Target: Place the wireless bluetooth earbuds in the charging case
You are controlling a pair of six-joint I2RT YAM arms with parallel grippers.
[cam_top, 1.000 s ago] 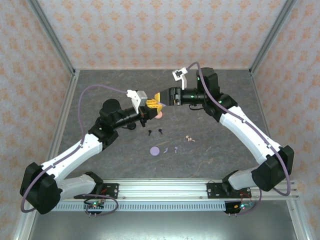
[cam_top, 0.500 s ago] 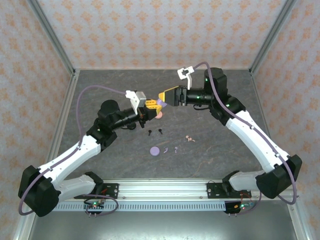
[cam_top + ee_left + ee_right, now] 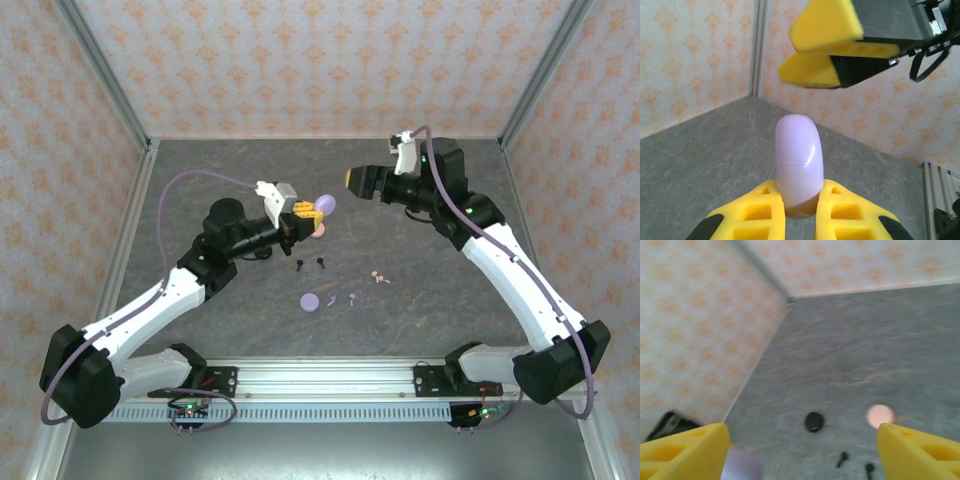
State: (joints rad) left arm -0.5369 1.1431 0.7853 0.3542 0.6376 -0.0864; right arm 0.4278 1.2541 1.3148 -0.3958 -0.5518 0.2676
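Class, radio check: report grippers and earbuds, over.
Left gripper shut on lilac case. Right gripper open, empty. Earbuds loose on table. Nothing in the way.

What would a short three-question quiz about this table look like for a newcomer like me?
1. True or false: the right gripper is gripping the lilac case.
2. Which pair of earbuds lies farthest to the right on the table? A black, B pink, C lilac.
3. Fill in: the left gripper is ___ on the lilac case.

Key
1. False: the right gripper is open and apart from the case.
2. B, the pink earbuds.
3. shut
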